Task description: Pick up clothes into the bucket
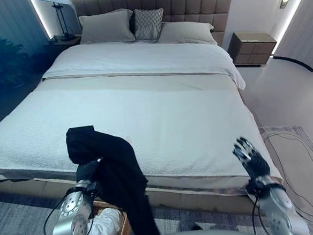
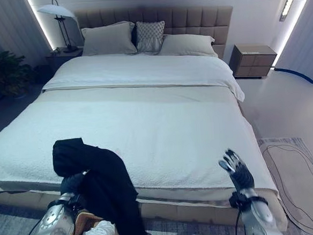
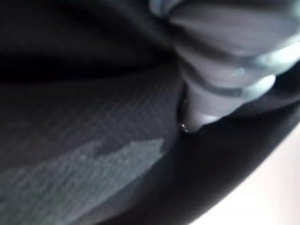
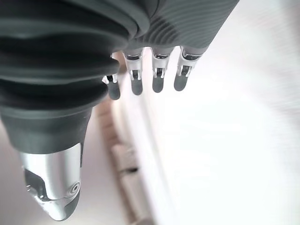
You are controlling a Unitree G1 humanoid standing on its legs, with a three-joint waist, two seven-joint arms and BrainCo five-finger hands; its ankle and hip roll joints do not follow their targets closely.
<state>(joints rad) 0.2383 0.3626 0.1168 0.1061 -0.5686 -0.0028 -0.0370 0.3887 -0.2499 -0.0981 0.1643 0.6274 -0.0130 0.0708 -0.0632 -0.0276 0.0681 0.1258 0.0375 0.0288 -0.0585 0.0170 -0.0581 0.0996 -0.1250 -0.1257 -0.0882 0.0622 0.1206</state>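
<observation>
Left hand [image 1: 88,170] is gripping the black garment [image 1: 114,171], which is hanging in the air above the wicker basket [image 1: 123,227]. Release should probably come only once the trailing cloth is hanging inside. Right hand [image 1: 250,156] is hovering with fingers spread

My left hand [image 1: 88,170] sits lower left of the frame, fingers curled shut in a grip. My right hand [image 1: 250,156] is raised lower right, fingers straight and spread.

A wide bed [image 1: 161,106] carries three pillows [image 1: 107,27]; a lamp [image 1: 59,14], nightstand [image 1: 252,48] and rug [image 1: 299,161] flank it.
</observation>
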